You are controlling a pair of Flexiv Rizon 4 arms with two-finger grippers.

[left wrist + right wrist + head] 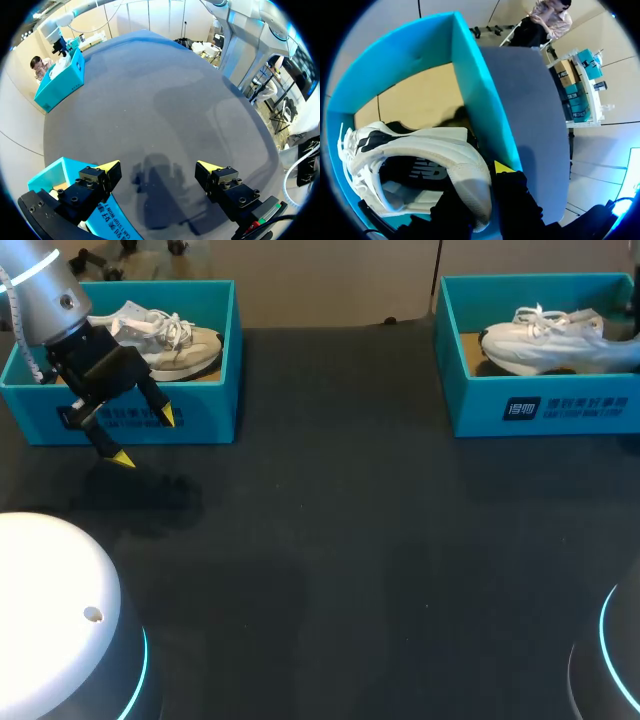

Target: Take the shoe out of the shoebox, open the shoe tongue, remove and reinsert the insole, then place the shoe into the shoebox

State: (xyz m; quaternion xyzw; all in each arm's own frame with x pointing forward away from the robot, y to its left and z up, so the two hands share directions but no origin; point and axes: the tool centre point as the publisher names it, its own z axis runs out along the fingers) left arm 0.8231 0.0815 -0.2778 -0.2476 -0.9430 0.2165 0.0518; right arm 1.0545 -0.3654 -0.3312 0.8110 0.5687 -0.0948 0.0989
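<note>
A white shoe [555,340] lies in the teal shoebox [545,405] at the table's far right. In the right wrist view my right gripper [480,195] is inside that shoebox [480,100], shut on the heel of the white shoe [420,150]; only one yellow tip shows. A second teal box [200,390] at the far left holds a beige-white shoe [165,340]. My left gripper [145,437] hangs open just in front of this box, above the dark table, with nothing between its fingers [160,167]. The left box's corner [55,175] sits beside one finger.
The table [350,540] has a dark mat between the two boxes. White rounded robot bases stand at the near left [50,610] and near right [615,660] corners.
</note>
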